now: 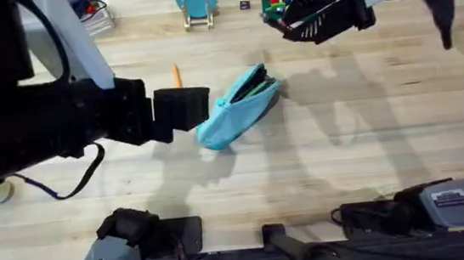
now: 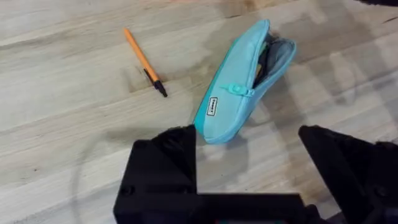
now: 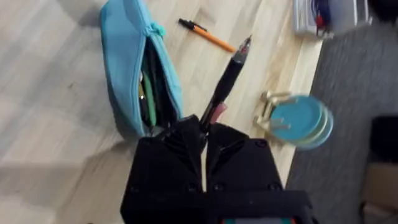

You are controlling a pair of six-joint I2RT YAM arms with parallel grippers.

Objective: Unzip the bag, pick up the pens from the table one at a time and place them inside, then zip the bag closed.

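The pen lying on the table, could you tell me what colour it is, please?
The pen is orange with a dark tip, clearest in the left wrist view.

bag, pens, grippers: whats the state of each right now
bag: unzipped, mouth gaping, lying on the table
orange pen: lying on the table, apart from the bag
black pen: held up off the table
left gripper: open, near the bag's end
right gripper: shut on the black pen

light-blue bag (image 1: pixel 238 106), orange pen (image 2: pixel 143 61), black pen (image 3: pixel 227 78), pale planked table (image 1: pixel 371 151)
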